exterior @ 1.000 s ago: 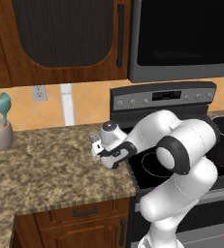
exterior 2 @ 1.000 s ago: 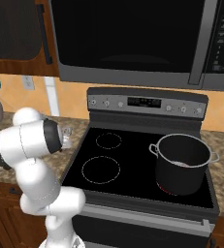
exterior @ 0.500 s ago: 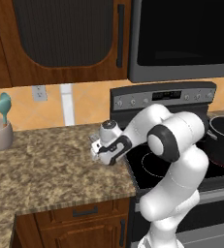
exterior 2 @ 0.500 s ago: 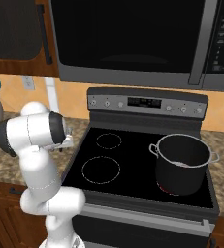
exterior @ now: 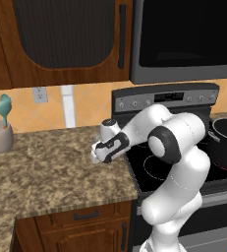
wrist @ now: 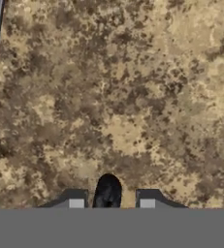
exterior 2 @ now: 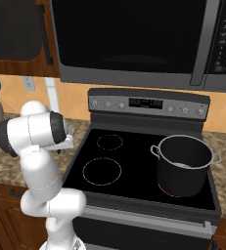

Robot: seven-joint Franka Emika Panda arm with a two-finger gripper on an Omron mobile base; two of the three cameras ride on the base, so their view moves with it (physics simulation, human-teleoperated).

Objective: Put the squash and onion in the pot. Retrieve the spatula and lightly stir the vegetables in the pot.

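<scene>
Speckled brown granite counter [exterior: 46, 172] lies under the two-finger gripper [wrist: 108, 202], whose tips stand either side of a black rounded end [wrist: 107, 193], beside the black stovetop [exterior 2: 134, 171]

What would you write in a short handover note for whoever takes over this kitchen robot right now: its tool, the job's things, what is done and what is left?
Tool: low over the granite counter left of the stove. A dark rounded thing stands between its fingertips, perhaps the spatula's handle. Whether it is gripped cannot be told.
Pot: on the stove's front right burner, well apart from the arm.
Done: unclear. Whether the squash and onion are in the pot is too small to tell.
Left: check the pot, secure the spatula, carry it over and stir lightly.
</scene>
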